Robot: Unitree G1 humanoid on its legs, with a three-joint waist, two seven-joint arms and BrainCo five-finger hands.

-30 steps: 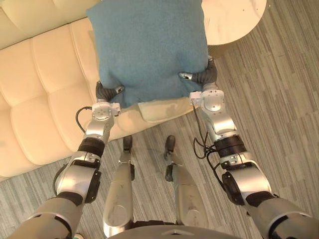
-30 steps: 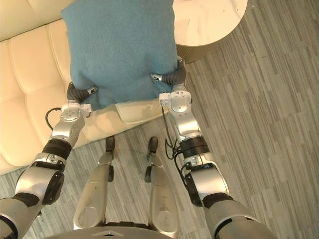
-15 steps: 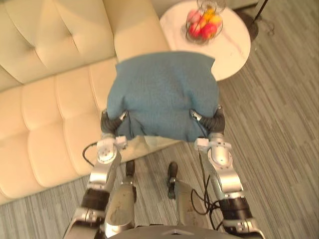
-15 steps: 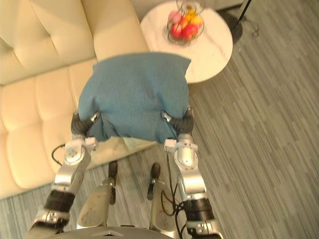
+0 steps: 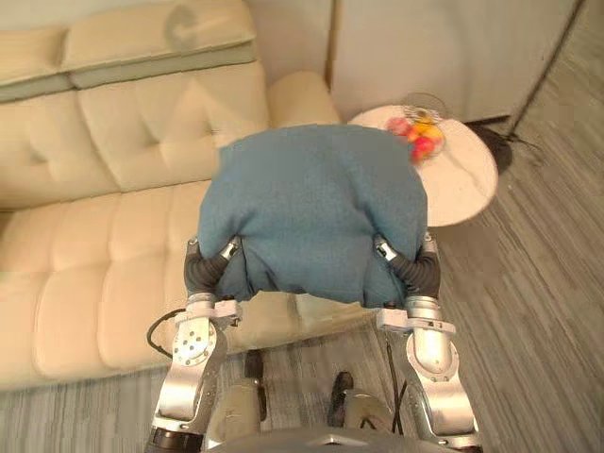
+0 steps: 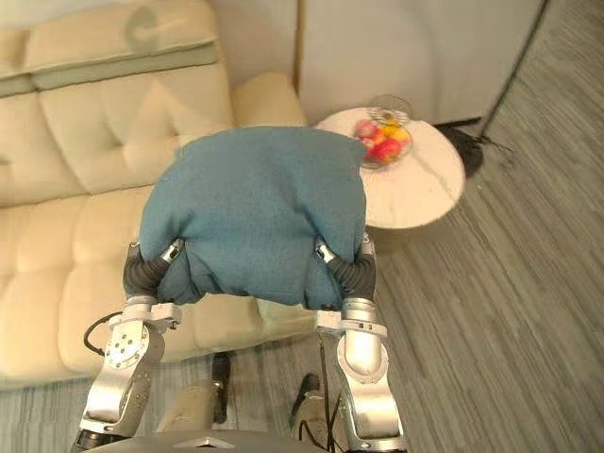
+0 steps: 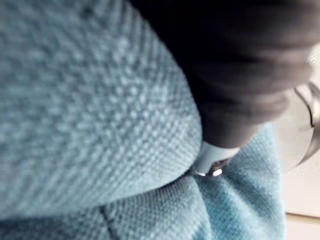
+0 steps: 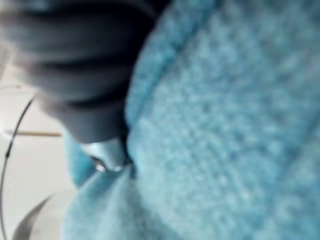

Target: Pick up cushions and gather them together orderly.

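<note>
Left eye view: carrying step, cushion point(image 5: 311, 217) held up between both hands.
Left hand point(image 5: 206, 272) and right hand point(image 5: 415, 272) pinch its near corners, thumbs on top, over the sofa's point(image 5: 85, 245) front edge. Next probably calls for picking a gathering spot on the seat and lowering it squarely.
</note>
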